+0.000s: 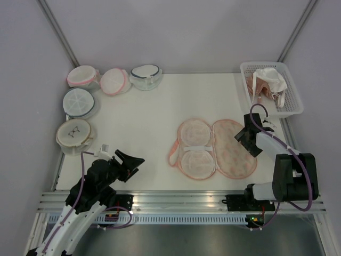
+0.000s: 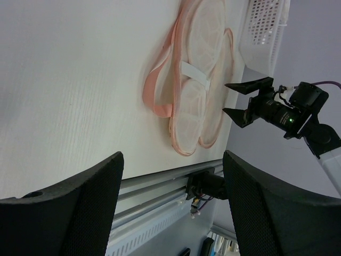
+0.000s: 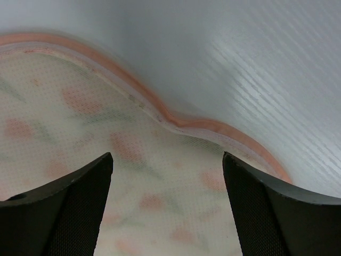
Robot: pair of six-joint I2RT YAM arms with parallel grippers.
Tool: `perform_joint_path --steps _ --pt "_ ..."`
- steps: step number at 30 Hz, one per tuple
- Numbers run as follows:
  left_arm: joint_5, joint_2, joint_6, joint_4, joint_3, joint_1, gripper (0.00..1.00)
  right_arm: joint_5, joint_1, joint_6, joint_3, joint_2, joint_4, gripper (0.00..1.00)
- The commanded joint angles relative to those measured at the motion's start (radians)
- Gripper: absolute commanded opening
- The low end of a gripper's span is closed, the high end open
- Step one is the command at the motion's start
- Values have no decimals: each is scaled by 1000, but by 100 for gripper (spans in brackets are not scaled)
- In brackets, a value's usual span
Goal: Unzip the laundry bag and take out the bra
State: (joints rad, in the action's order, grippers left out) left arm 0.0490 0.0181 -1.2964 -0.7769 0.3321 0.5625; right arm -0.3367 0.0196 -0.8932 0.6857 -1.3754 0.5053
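On the counter (image 1: 149, 106), right of centre, the bag (image 1: 234, 152) lies unzipped and spread flat like an open shell. Its printed half is to the right, and the other half is empty. So the unzipping looks done, and the bra is already out, in the basket.

The right gripper (image 1: 244, 140) hovers over the printed half's right edge, fingers apart and holding nothing. The left gripper (image 1: 130, 161) sits near its base, well apart from the bag, fingers also apart and empty.

Only the top view gives the whole layout. The right wrist view shows just printed fabric and the pink zip edge (image 3: 176, 120) close under its fingers; whether they touch it I cannot tell. The left wrist view, turned sideways, shows the round mesh panels with a band (image 2: 194, 74) across them, a pink loop (image 2: 157, 90) beside them, and the right gripper open at the bag's edge.
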Motion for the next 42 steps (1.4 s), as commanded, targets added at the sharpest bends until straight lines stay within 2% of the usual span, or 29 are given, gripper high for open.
perform_joint_path --steps 1,4,8,11,12,16,18,23,27,30,34,37,42 --pt "-14 -9 -15 -4 -10 0 79 -42 -12 26 17 33 -25 88" --pt "-20 -6 -20 -2 -15 0 79 -33 -12 88 53 50 -18 88" --pt "-21 -1 -27 5 -19 0 79 -38 -82 131 72 27 -11 90" --pt "-18 -3 -32 5 -21 0 79 105 -168 172 55 -40 -54 89" --pt "-20 -6 -32 5 -21 0 79 128 -234 184 51 -59 -66 88" --pt "-21 -6 -32 5 -19 2 79 241 -325 240 37 -137 -117 87" --pt "-26 -3 -34 7 -21 0 79 313 -333 247 31 -152 -145 86" --pt "-21 -4 -30 7 -16 1 79 332 -334 252 -11 -90 -178 86" --pt "-17 -7 -32 7 -30 0 79 412 -333 261 -67 91 -218 85" --pt "-14 -7 -34 7 -36 0 79 413 -333 290 -62 142 -189 85" --pt "-12 -9 -37 7 -39 0 79 365 -333 355 30 69 -27 88" --pt "-11 -9 -37 11 -44 0 79 306 -333 358 57 7 9 89" --pt "-5 -9 -38 8 -45 0 79 332 -333 358 48 -42 -7 81"
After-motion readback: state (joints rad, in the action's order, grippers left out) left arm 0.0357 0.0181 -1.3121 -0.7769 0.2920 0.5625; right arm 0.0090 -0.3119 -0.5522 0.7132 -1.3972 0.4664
